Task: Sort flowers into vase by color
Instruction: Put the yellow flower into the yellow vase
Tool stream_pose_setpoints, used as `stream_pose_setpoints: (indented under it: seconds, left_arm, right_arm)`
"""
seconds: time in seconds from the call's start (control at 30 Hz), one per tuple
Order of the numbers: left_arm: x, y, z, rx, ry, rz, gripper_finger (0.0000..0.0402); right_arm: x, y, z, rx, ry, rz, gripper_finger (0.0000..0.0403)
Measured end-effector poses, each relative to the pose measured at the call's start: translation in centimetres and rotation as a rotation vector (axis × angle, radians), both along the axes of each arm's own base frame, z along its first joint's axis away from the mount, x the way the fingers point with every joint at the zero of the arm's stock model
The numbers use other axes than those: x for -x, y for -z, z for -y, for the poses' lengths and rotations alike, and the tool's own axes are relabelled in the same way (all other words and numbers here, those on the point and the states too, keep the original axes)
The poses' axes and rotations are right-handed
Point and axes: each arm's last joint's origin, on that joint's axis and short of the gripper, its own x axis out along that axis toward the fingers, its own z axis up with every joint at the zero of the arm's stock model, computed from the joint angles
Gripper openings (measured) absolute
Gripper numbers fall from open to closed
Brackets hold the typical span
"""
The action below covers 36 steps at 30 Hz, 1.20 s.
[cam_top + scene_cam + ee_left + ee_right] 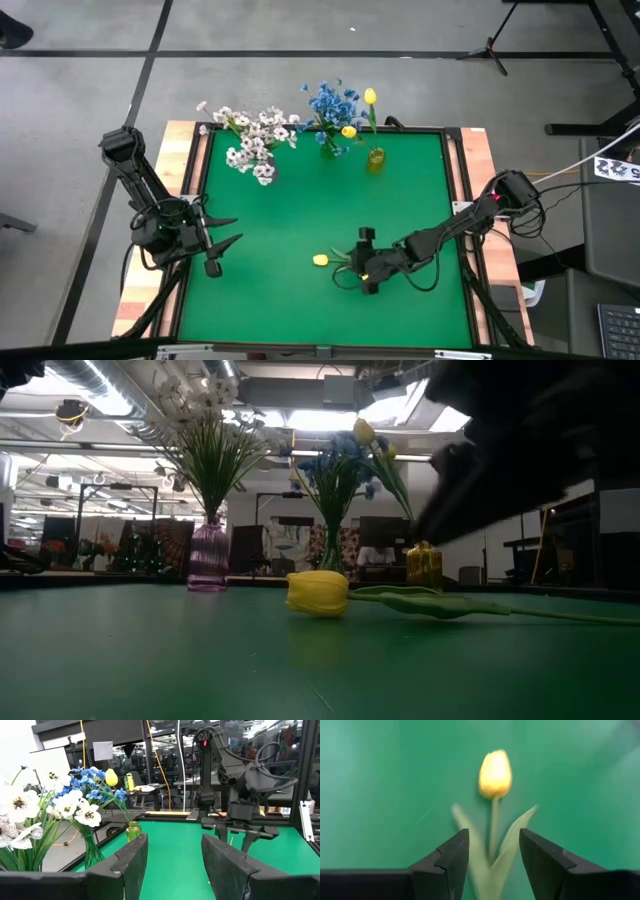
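A yellow tulip (320,260) lies flat on the green mat, with its stem and leaves (440,603) trailing toward the table's right. My right gripper (367,262) hovers open over that stem. In the right wrist view its fingers (494,837) stand on either side of the stem and leaves without touching them. Near the far edge stand a purple vase of white sprays (255,145), a vase of blue blooms (330,108) and a yellow vase (375,160) holding two yellow tulips. My left gripper (232,232) waits open at the mat's left side.
A black rim (190,170) frames the green mat (300,200). The three vases crowd the far edge. The right arm (450,228) reaches in from the right. There is bare mat in the middle and along the near side.
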Motion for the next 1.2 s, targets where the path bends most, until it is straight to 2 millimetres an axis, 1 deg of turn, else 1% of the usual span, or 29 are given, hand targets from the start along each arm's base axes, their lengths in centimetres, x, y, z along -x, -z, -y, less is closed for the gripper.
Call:
stream_pose_setpoints:
  seconds: [0.13,0.3,0.67,0.77,0.93,1.2]
  left_arm:
    - [0.0,0.0,0.0,0.000,0.000,0.000,0.0182]
    - [0.0,0.0,0.0,-0.001,0.000,0.000,0.0182]
    - [0.0,0.0,0.0,-0.004,0.000,-0.002,0.0182]
    - [0.0,0.0,0.0,-0.005,0.000,-0.002,0.0182]
    - [0.0,0.0,0.0,-0.007,0.000,-0.004,0.0182]
    - [0.0,0.0,0.0,-0.007,-0.002,-0.004,0.0182]
  right_arm:
    - [0.9,0.7,0.0,-0.035,0.009,-0.114,0.0175]
    - [1.5,1.0,-0.1,-0.015,0.024,-0.162,0.0175]
    - [1.7,1.1,0.2,0.024,0.065,-0.175,0.0175]
    - [1.6,1.4,0.2,0.028,0.065,-0.181,0.0175]
    - [1.3,2.7,0.0,0.034,0.059,-0.208,0.0175]
    - [1.3,2.9,0.1,0.050,0.075,-0.211,0.0175]
